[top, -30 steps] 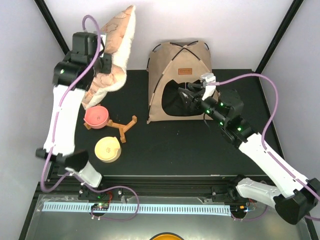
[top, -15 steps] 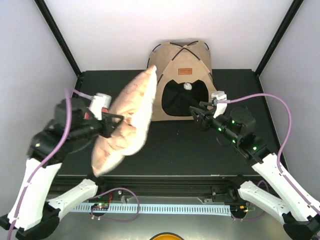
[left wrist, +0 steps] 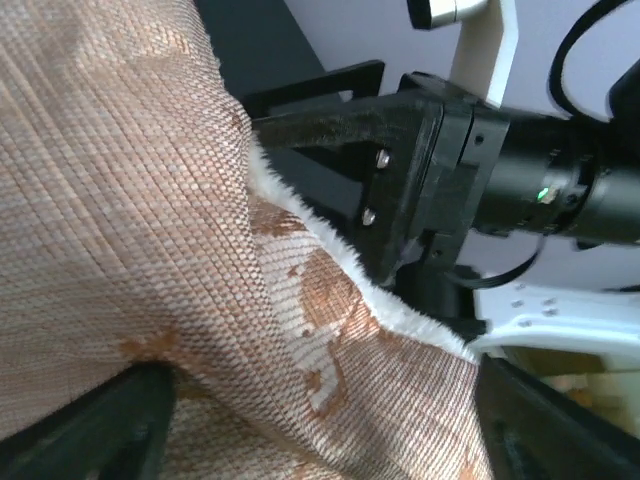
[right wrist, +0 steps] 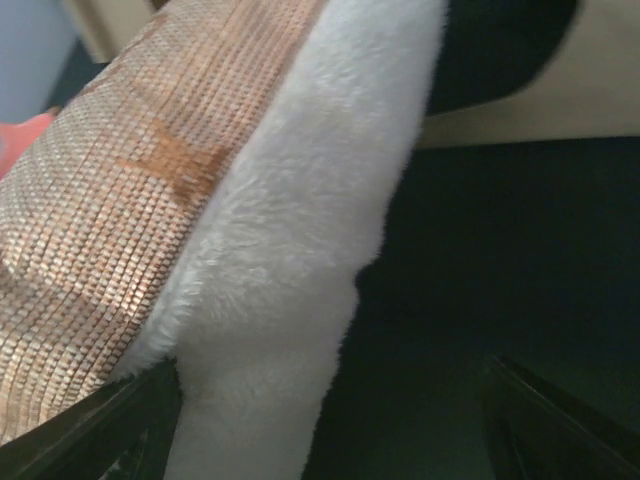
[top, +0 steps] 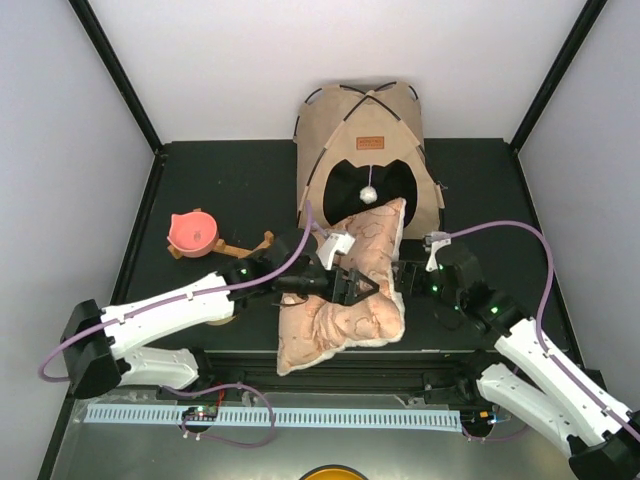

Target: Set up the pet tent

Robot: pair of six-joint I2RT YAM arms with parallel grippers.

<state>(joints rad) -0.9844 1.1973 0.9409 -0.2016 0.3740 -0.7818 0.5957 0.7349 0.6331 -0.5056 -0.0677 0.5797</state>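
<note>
The tent point(top: 352, 125) stands at upper centre of the table point(top: 220, 180). The cushion point(top: 345, 315) lies just in front of it, probably staged to go inside. Left fingers point(left wrist: 130, 425) and right fingers point(right wrist: 115, 425) are spread, straddling the cushion's edges.

pet tent point(top: 345, 125) mouth — cushion point(top: 340, 330) in front, half-blocking

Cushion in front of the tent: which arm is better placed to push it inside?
Probably left: the left pincer straddles the cushion mid-body; the right pincer only flanks its edge.
</note>
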